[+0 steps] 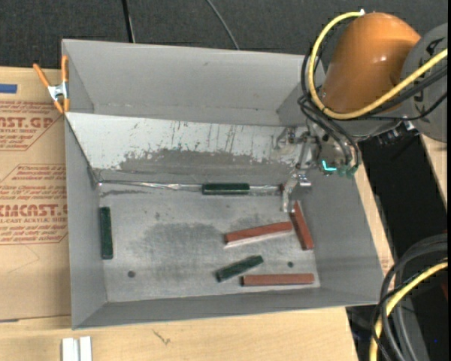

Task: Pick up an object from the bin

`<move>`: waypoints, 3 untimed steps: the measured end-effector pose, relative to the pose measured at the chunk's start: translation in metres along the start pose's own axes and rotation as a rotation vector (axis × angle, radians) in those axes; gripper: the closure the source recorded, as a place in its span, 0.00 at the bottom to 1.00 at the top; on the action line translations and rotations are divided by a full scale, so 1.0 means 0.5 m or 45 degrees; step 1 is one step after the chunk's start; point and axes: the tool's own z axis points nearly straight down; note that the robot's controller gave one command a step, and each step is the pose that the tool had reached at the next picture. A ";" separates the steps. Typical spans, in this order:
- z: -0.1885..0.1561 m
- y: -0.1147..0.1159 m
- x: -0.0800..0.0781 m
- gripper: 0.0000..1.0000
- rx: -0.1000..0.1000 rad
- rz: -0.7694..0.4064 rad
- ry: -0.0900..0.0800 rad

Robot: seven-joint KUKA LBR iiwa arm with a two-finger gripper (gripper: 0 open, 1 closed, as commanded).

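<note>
My gripper (294, 186) hangs low at the right side of the bin, near the back wall. Its tip is just above the upper end of a red-brown stick (303, 229) that lies almost upright along the right wall. A second red-brown stick (258, 235) lies slanted just left of that one, their upper ends close together. A dark green stick (225, 189) lies flat along the foot of the back wall, left of the gripper. I see nothing held in the gripper.
Another red-brown stick (278, 280) lies along the front wall, with a short dark green stick (239, 268) slanted just above it. A dark green stick (105, 232) stands along the left wall. The arm's orange dome and yellow cables overhang the bin's right rear corner.
</note>
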 end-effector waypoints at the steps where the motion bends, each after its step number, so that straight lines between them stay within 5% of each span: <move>1: -0.010 0.000 -0.003 0.00 0.001 0.000 -0.010; 3: 0.225 -0.032 -0.003 0.00 0.002 -0.091 -0.015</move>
